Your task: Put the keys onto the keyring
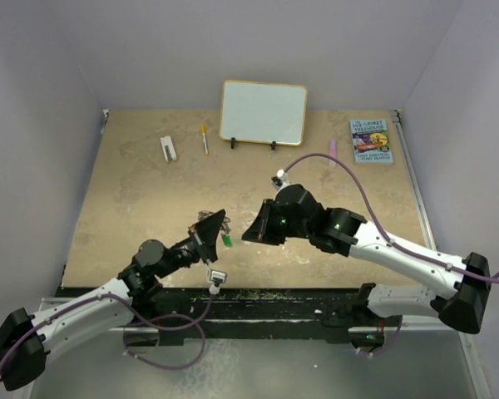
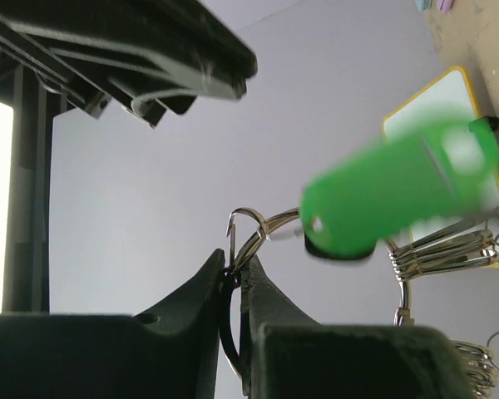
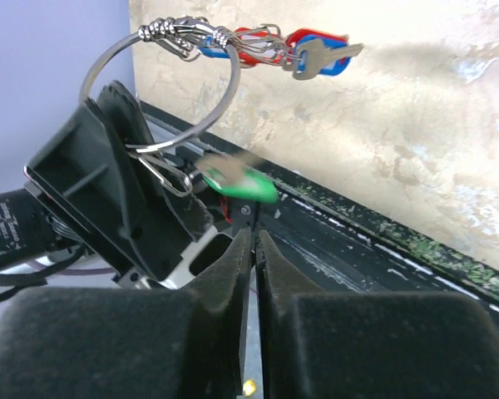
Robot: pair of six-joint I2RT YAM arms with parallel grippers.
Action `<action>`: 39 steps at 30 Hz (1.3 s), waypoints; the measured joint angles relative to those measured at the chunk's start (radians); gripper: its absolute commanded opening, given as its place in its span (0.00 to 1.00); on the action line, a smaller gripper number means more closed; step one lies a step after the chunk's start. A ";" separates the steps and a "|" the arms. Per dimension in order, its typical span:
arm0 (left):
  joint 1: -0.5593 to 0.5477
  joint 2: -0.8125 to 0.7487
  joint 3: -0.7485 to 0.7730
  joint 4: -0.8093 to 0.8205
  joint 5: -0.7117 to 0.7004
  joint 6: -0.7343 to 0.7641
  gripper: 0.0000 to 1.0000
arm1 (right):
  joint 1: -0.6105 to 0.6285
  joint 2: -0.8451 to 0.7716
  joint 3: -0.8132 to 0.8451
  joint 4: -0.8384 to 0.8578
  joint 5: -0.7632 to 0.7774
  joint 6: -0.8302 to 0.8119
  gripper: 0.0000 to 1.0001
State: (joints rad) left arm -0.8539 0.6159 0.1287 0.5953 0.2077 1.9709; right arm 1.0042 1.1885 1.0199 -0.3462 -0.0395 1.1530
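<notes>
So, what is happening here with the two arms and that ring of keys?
The left gripper is shut on the keyring, holding it in the air. On it already hang keys with red and blue tags. A green-tagged key dangles beside the ring, blurred, so whether it is threaded is unclear. The right gripper is shut just to the right of that key, apparently holding nothing.

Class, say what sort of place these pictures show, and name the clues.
Probably a robot lab test cell: a beige tabletop enclosed by plain walls, two robot arms bolted at its near edge, and props like a whiteboard and a book.
</notes>
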 measured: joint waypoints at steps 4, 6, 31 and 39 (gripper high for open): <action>0.001 0.023 0.039 -0.021 -0.035 -0.025 0.05 | -0.003 -0.068 -0.010 -0.028 0.052 -0.019 0.26; 0.001 0.050 0.070 -0.047 -0.056 -0.041 0.05 | -0.003 -0.110 -0.011 -0.044 0.089 -0.023 0.30; 0.066 0.672 0.523 -0.318 -0.107 -0.290 0.98 | -0.004 -0.293 -0.062 -0.378 0.538 0.001 1.00; 0.273 0.803 1.091 -0.510 -0.354 -0.669 0.98 | -0.004 -0.060 0.122 -0.478 0.671 -0.010 1.00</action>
State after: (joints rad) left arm -0.5808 1.4185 1.2201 0.0856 -0.1459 1.3018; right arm 1.0000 1.1286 1.1419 -0.8238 0.6315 1.1431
